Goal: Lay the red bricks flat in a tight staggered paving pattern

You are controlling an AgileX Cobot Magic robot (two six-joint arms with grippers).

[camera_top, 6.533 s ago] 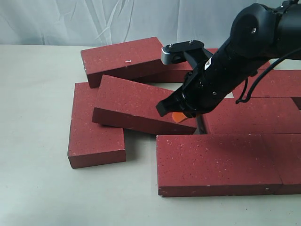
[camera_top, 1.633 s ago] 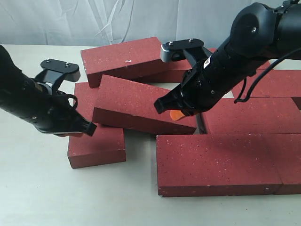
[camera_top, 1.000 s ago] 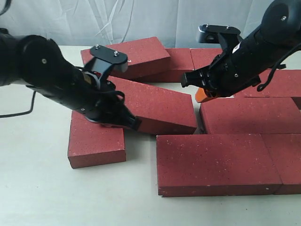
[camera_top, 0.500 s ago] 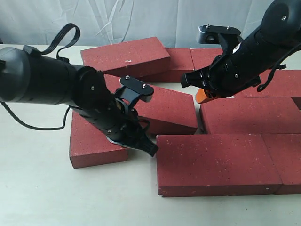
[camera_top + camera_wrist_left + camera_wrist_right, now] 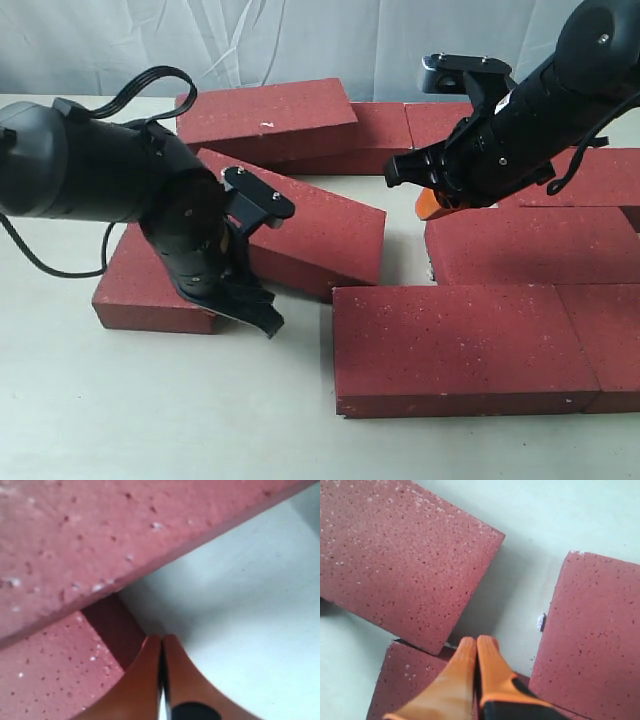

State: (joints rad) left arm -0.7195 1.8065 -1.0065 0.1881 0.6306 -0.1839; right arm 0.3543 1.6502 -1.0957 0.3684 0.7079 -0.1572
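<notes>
Several dark-red bricks lie about the table. One tilted brick [image 5: 310, 228] leans on a low flat brick [image 5: 140, 295] at the left. Behind them, the brick with the white chip [image 5: 265, 108] rests partly on other bricks. My left gripper [image 5: 267, 324] is shut and empty, its tip down at the table beside the low brick's end and under the tilted brick's edge [image 5: 100, 540]. My right gripper [image 5: 430, 205] is also shut and empty; it hovers over the gap between the tilted brick [image 5: 405, 560] and a flat brick [image 5: 592, 630].
Flat bricks fill the right: a long front one [image 5: 455, 345], one behind it [image 5: 530, 245], more at the right edge [image 5: 610, 335] and in the back row [image 5: 385, 125]. Bare table shows at the front left [image 5: 120, 420]. A white backdrop hangs behind.
My left arm has swung down and left, pushing the low brick leftward and turning it. The tilted brick slid left with it, widening the gap. The right arm has held still for the last second.
</notes>
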